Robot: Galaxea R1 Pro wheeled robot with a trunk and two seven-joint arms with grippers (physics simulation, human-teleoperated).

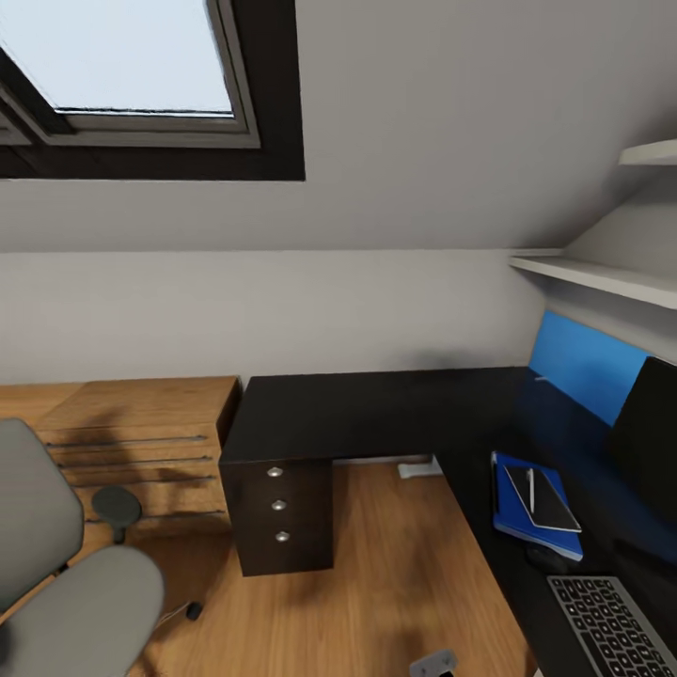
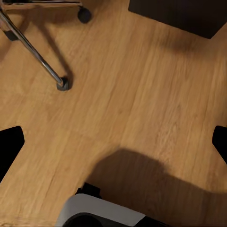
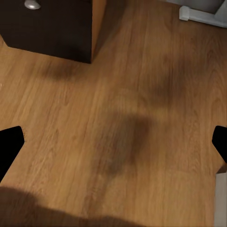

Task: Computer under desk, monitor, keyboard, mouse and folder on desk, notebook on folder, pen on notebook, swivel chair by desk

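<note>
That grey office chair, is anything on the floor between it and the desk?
Nothing visible: bare wood floor lies between the swivel chair and the desk. The desk's drawer unit stands nearest the chair.

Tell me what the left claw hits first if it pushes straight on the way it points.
Most likely the bare light-brown wooden floor: the left claw, fingers spread wide, points down at it. The grey swivel chair's chrome leg and caster lie off to one side.
</note>
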